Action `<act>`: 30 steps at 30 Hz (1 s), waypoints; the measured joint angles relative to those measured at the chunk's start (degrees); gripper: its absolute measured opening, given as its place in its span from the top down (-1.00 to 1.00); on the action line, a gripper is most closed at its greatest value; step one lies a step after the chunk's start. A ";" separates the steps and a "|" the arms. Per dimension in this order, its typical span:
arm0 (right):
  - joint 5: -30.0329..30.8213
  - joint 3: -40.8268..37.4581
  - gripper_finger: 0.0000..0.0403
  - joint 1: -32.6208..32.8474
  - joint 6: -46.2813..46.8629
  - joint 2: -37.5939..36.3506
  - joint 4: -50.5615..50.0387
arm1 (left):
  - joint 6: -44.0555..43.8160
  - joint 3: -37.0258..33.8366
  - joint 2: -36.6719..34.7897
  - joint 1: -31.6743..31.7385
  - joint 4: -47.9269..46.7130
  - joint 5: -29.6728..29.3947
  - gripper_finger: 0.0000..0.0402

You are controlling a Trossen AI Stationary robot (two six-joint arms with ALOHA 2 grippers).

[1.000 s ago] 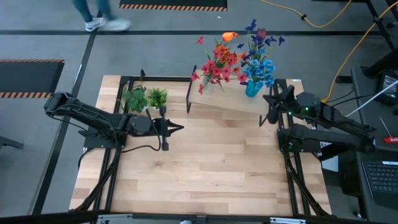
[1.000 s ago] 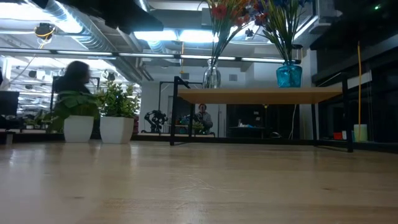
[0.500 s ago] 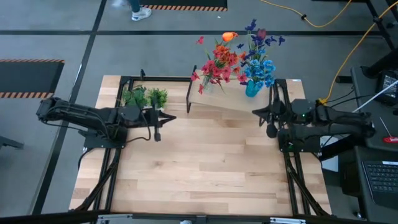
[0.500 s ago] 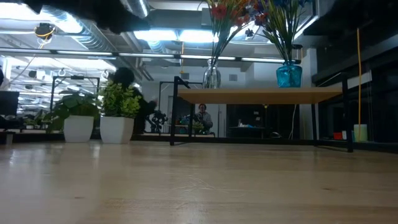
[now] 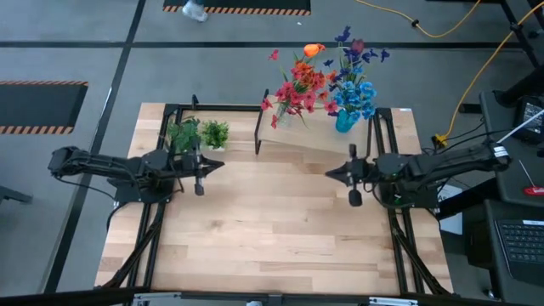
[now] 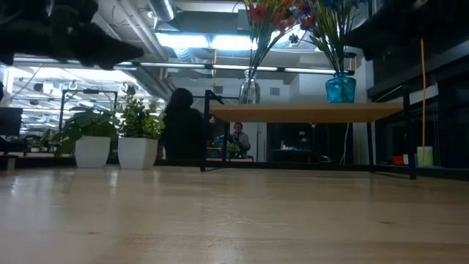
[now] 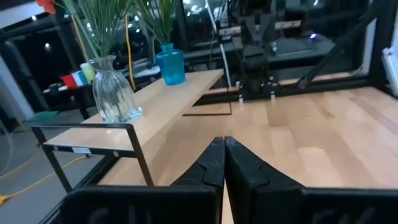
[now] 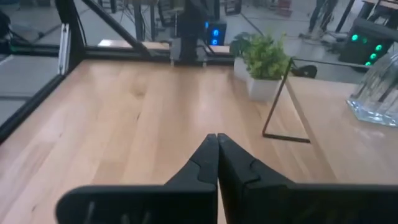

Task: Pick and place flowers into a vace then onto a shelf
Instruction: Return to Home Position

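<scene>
High view: flowers (image 5: 327, 81) stood in two vases on the shelf (image 5: 310, 143), at the far edge of the bench (image 5: 272, 229). Red/orange bunch was in the clear vase (image 5: 280, 119) twd the shelf's left end, blue/purple bunch in the blue vase (image 5: 344, 121) twd its right end. Left pincer (image 5: 219, 163) hung over the bench just off the shelf's left end, tip pointing twd the shelf. Right pincer (image 5: 331, 172) sat on the near side of the shelf's right half, pointing left. Neither touched the shelf. Two potted plants (image 5: 198, 133) stood left of the shelf. Low view: both vases were upright on the shelf board, stems rising out of frame. A person (image 6: 183, 132), dark & blurred, showed by the shelf's left leg. Left wrist view: left pincer was clenched on nothing, fingers (image 7: 214, 163) pressed together, shelf w/ both vases ahead. Right wrist view: right pincer was likewise clenched tight & empty, shelf frame & potted plants beyond it.
</scene>
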 joint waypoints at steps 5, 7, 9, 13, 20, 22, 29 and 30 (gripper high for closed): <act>-2.14 -2.60 0.99 0.08 1.39 0.83 7.07 | -1.25 -4.40 -8.32 1.26 -1.97 3.19 0.99; -3.28 -4.64 0.99 0.10 1.33 1.25 10.55 | -1.80 -4.81 -11.11 1.68 -4.57 3.53 0.99; -3.47 -7.25 0.99 0.10 1.21 1.98 14.48 | -2.62 -4.85 -13.79 2.19 -7.19 3.46 0.99; -3.45 -11.80 0.99 0.08 0.04 2.30 22.88 | -2.75 -4.87 -18.83 2.75 -12.10 3.54 0.99; -4.97 -13.93 0.99 0.08 1.52 2.33 24.68 | -4.34 -7.21 -26.72 2.92 -16.24 4.58 0.99; -6.27 -13.95 0.99 0.08 1.43 2.31 25.13 | -5.16 -7.21 -26.62 2.99 -16.42 4.22 1.00; -12.22 -13.95 0.99 -1.08 -4.31 2.21 25.49 | -4.30 -7.21 -26.58 3.79 -16.26 1.82 0.99; -13.23 -13.95 0.99 -1.76 -4.98 2.16 25.39 | -4.29 -7.21 -26.58 4.25 -16.28 1.78 0.99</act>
